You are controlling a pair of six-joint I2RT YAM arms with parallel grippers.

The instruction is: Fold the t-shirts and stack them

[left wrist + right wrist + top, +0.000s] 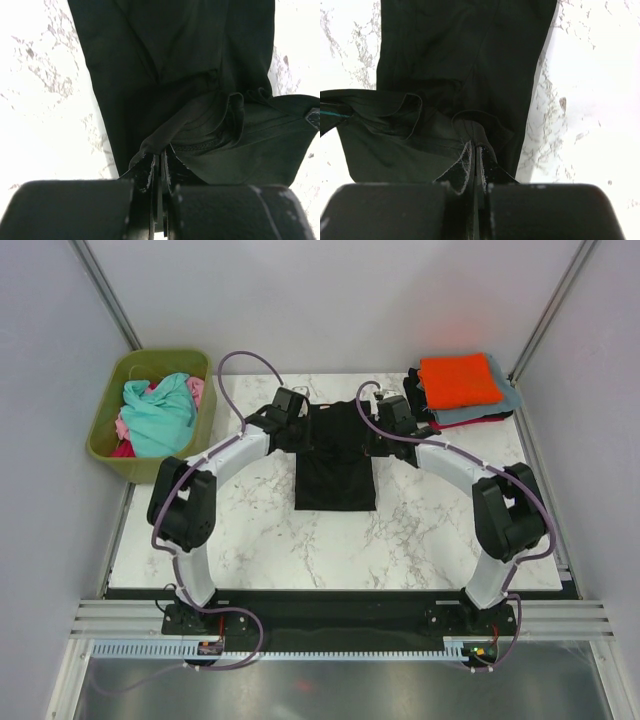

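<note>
A black t-shirt [335,460] lies on the marble table, folded into a narrow strip running front to back. My left gripper [292,425] is shut on its left side, about midway along; the left wrist view shows the cloth [200,100] pinched between the jaws [162,152]. My right gripper [383,430] is shut on the right side, about midway along; the right wrist view shows the cloth [455,75] pinched [475,147]. The middle is lifted and bunched between the grippers. A stack of folded t-shirts, orange [458,380] on top of grey-blue and magenta, sits at the back right.
An olive-green tub [108,440] stands off the table's back left corner, holding teal [160,415], pink and red shirts. Grey walls and metal posts close in the sides. The table [400,540] has a marble top.
</note>
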